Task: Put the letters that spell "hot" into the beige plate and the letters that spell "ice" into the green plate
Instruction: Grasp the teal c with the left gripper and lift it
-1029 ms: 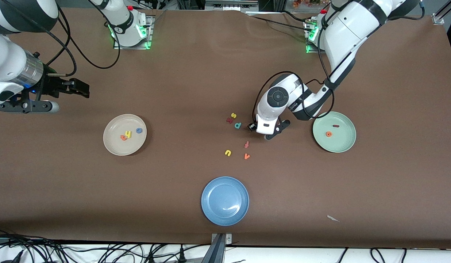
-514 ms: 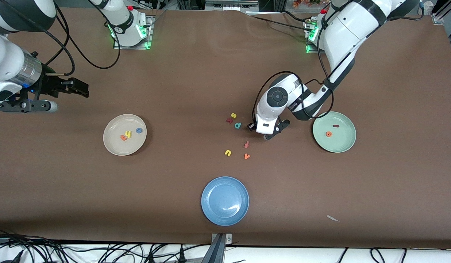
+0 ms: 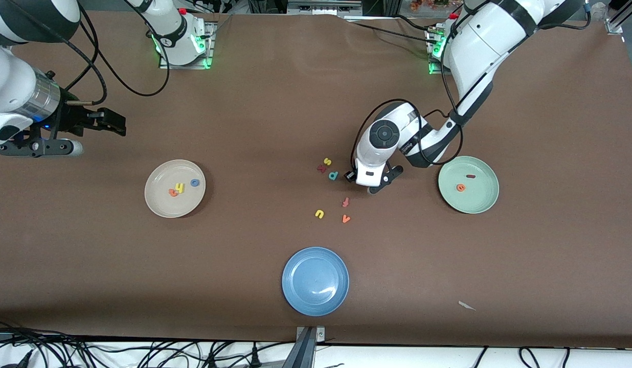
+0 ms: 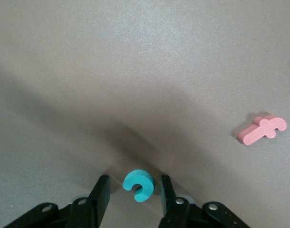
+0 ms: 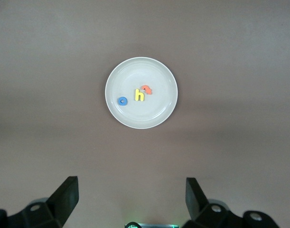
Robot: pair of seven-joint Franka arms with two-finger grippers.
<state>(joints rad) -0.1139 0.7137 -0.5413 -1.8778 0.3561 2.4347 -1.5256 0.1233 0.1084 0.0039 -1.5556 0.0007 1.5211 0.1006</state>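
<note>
The left gripper (image 4: 131, 192) is low over the brown bench (image 3: 275, 102), between the loose letters and the pale mint-green round plate (image 3: 479, 202). The small teal foam letter c (image 4: 139, 185) lies on the bench between its jaws, which stand narrowly apart, a gap on each side, with no contact visible. A pink foam letter (image 4: 262, 129) lies toward two o'clock of the c in the left wrist view. The right gripper (image 5: 130, 194) waits, jaws wide, above the cream-beige round plate (image 5: 159, 111).
</note>
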